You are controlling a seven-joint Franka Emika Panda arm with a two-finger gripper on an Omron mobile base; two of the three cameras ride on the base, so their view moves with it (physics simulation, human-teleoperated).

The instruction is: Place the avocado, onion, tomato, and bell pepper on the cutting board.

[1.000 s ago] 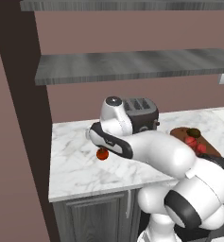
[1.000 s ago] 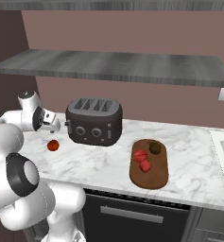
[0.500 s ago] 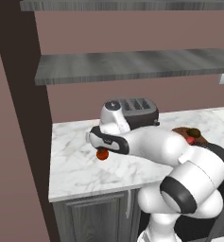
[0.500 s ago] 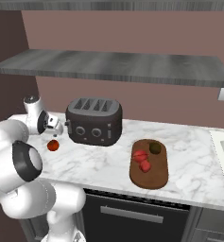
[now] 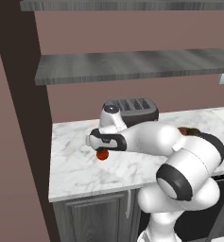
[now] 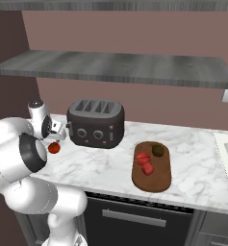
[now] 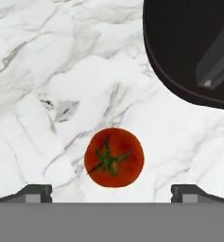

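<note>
Poised above the marble counter point(image 6: 106, 166), the robot's gripper point(image 7: 111, 190) hangs with its two finger tips spread wide apart, empty, the tomato point(image 7: 114, 157) lying on the stone between and just ahead of them. Seen from the hand, the fruit rests stem-up, its green calyx facing the camera, clear of everything around it. From the base cameras the same tomato point(image 6: 54, 147) sits on the counter's left part, just left of the dark toaster point(image 6: 96, 123), directly beneath the white hand.

The tomato looks light, round and smooth-skinned, likely to roll or squirt sideways under an off-centre pinch, and soft enough to bruise if squeezed hard. A fair judgement is that the fingers should come straight down and close gently across its widest girth, on opposite sides of the stem.

Farther right, past the toaster, the cutting board point(image 6: 158, 180) lies well apart from the tomato. It already carries two red pieces near its middle and the avocado point(image 6: 158, 150) at its far end. The tomato appears to be the last item off the board.
</note>
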